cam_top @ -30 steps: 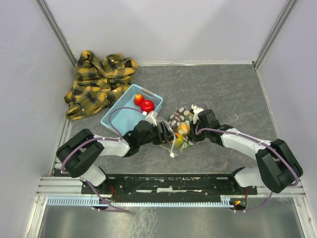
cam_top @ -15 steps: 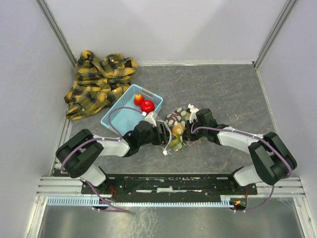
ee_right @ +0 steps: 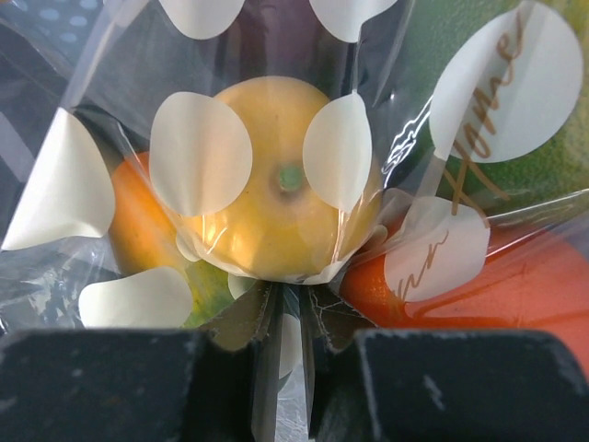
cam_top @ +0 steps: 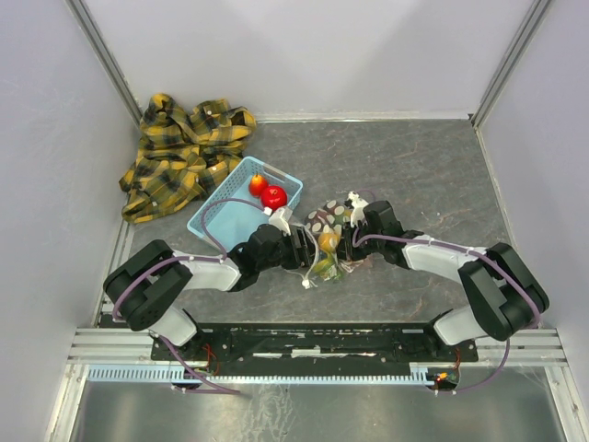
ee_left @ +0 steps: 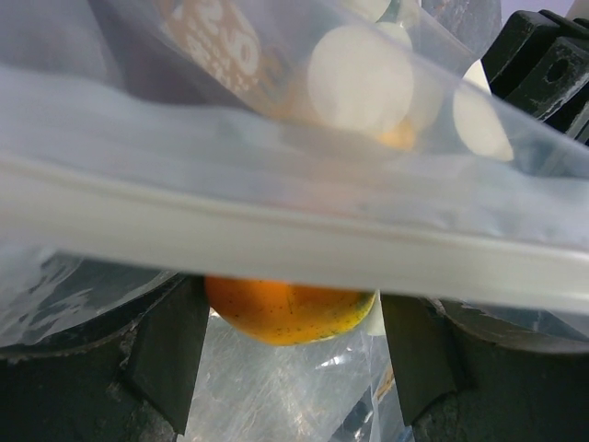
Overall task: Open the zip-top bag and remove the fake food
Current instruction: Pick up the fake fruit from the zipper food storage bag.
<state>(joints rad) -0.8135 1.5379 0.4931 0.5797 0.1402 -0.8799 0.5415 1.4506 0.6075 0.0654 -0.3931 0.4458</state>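
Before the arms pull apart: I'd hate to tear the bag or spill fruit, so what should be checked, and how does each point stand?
1. Grip of the right fingers on the zip-top bag: ok, film is pinched in their narrow gap.
2. Grip of the left fingers on the bag: cannot tell; they stand apart either side of an orange fruit.
3. Is the zip strip parted: not ok, it reads as one unbroken band.
4. Food inside the bag: ok, a yellow fruit sits behind the film.
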